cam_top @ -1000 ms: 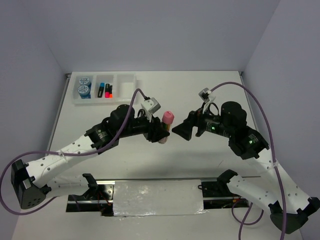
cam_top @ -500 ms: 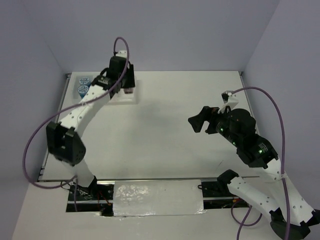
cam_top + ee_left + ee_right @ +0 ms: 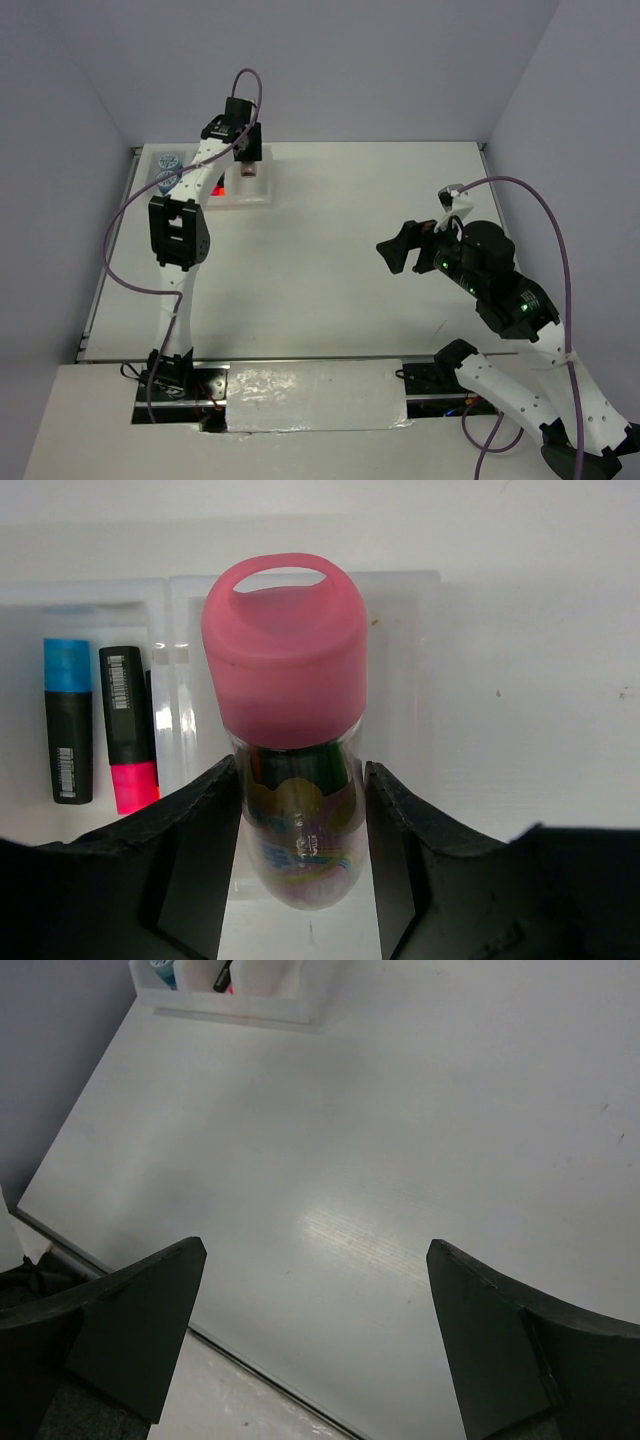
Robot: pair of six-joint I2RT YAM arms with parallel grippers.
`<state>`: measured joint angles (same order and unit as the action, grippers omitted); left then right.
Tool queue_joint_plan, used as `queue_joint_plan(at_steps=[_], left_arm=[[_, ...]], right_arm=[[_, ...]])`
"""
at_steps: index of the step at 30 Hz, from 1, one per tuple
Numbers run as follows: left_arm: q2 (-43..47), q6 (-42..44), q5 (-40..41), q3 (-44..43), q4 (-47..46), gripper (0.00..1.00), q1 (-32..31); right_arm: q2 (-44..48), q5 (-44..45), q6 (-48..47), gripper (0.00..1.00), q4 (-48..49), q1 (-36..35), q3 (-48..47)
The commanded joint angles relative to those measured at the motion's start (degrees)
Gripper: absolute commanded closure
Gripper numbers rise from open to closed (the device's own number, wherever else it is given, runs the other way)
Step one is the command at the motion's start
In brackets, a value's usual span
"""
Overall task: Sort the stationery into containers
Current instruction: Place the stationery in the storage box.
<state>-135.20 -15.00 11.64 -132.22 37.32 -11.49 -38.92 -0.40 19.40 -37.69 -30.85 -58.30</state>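
Hovering over the tray point(image 3: 400, 670), left end effector point(image 3: 300, 800) grips the pink-capped stick point(image 3: 288, 670).

My tool point(image 3: 300, 805) grips the stick point(image 3: 285, 665) by its body, pink cap foremost, over one tray point(image 3: 405, 680) compartment. In the compartment to its left lie the blue highlighter point(image 3: 68, 725) and the pink highlighter point(image 3: 128, 735).

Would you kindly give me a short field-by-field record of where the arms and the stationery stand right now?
left gripper: closed on the pink-capped stick, held over the right-hand compartment of the tray
right gripper: open, empty, above the table
middle compartment: blue-capped highlighter, pink-capped highlighter
left compartment: two blue rolls
step status: stick not yet released
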Motion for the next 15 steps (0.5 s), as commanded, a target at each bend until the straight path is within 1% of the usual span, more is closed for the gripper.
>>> queue_joint_plan(at_steps=[1,4,6,7,9,12,15], left_arm=[[1.4,3.0,-2.8,0.4,-6.6,1.00,0.1],[-0.7,4.5,-2.1,-1.1,-6.1,0.99,0.1],[-0.9,5.1,-1.9,-0.6,-6.6,0.99,0.1],[-0.4,5.2,-2.0,1.6,-7.6,0.96,0.1],[0.0,5.6,-2.3,3.4,-9.6,0.93,0.1],[-1.2,5.5,-2.4,3.1,-9.0,0.91,0.1],[-1.6,5.2,-2.0,3.5,-9.6,0.87,0.1]], right_arm=[[-0.3,-2.5,-1.8,0.00,2.2,0.3,0.1],[-0.2,-3.2,-1.9,0.00,2.4,0.3,-0.1],[0.0,-3.4,-2.0,0.00,2.4,0.3,-0.1],[0.0,-3.5,-2.1,0.00,2.7,0.4,-0.1],[-0.2,-3.8,-2.3,0.00,2.8,0.3,-0.4],[-0.7,-3.8,-2.4,0.00,2.6,0.4,-0.6],[-0.9,-3.8,-2.5,0.00,2.5,0.4,-0.5]])
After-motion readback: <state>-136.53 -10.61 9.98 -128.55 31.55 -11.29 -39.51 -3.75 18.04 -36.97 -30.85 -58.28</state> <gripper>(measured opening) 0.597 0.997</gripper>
